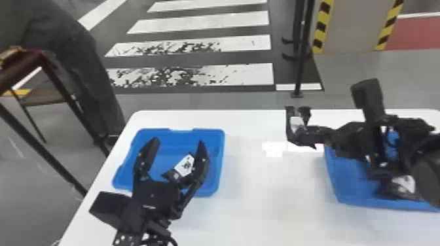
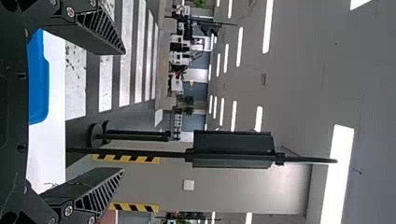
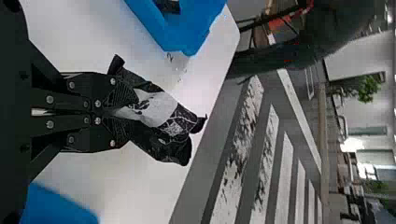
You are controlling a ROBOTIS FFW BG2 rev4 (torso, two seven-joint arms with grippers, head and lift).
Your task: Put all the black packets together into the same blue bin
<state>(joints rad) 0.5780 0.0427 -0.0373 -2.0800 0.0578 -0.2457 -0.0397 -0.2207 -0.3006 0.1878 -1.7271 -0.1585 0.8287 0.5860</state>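
Over the white bench (image 1: 258, 193), the right black gripper (image 3: 125, 111) clenches a crumpled black-and-white packet (image 3: 161, 109), long axis projecting outward from the fingers. Robot-left lies the left-hand blue plastic bin (image 1: 220, 163); the left black gripper (image 1: 178, 142) has its fingers spread.

The near side of the left blue bin (image 1: 219, 163) is partly covered by the left gripper (image 1: 178, 142); the packet inside it (image 1: 185, 166) is overlapped by one finger. The right blue bin (image 1: 343, 189) is partly hidden by the right arm (image 1: 348, 135) and cut off at the head view's right edge. The packet in that bin (image 1: 405, 183) is blurred and partly covered. The pinched end of the held packet (image 3: 161, 109) is concealed between the right gripper's (image 1: 310, 134) fingers. The table's (image 1: 255, 202) near edge is cut off.
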